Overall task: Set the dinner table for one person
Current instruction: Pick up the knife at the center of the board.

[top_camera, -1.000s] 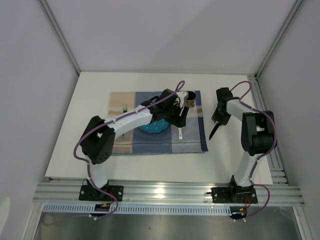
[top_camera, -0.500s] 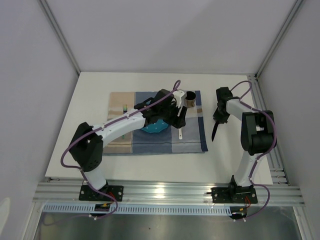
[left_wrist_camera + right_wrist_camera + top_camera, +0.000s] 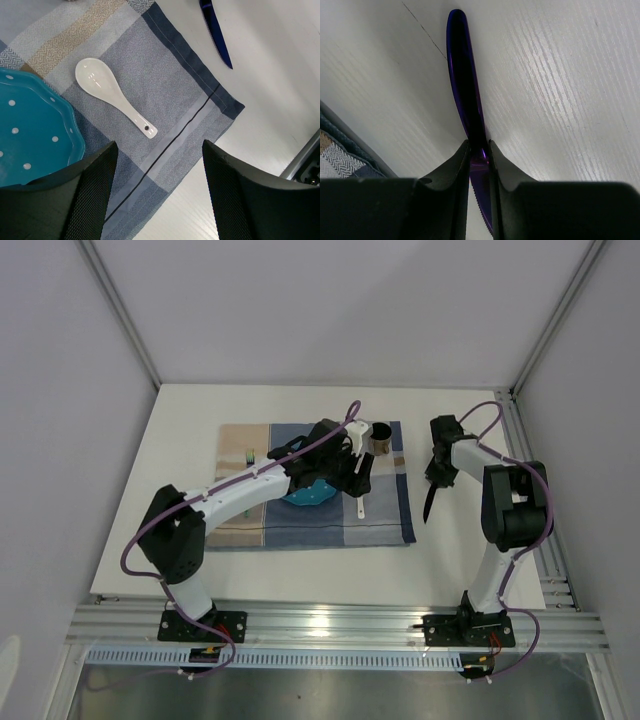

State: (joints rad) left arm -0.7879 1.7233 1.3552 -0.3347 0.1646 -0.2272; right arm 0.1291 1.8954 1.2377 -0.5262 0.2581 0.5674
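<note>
My right gripper (image 3: pixel 479 150) is shut on a dark blue knife (image 3: pixel 465 75), pinching it where handle meets serrated blade. The knife (image 3: pixel 430 502) slants over the white dinner table (image 3: pixel 180 440) just right of the checked placemat (image 3: pixel 385 520). My left gripper (image 3: pixel 159 147) hangs open above the placemat's right half with nothing between its fingers. A white spoon (image 3: pixel 112 95) lies on the cloth beside a teal dotted plate (image 3: pixel 30 125). From the top I see the left gripper (image 3: pixel 355 475) over the plate (image 3: pixel 305 495) and spoon (image 3: pixel 360 505).
A dark round cup (image 3: pixel 381 440) stands at the placemat's far right corner. A small green item (image 3: pixel 249 454) lies on the cloth's left part. Aluminium rails (image 3: pixel 330 625) edge the table at the front and right, with white walls around it.
The right gripper's jaws have closed on the knife. The left arm's elbow swung lower and leftward, and its gripper shifted slightly over the placemat, still open.
</note>
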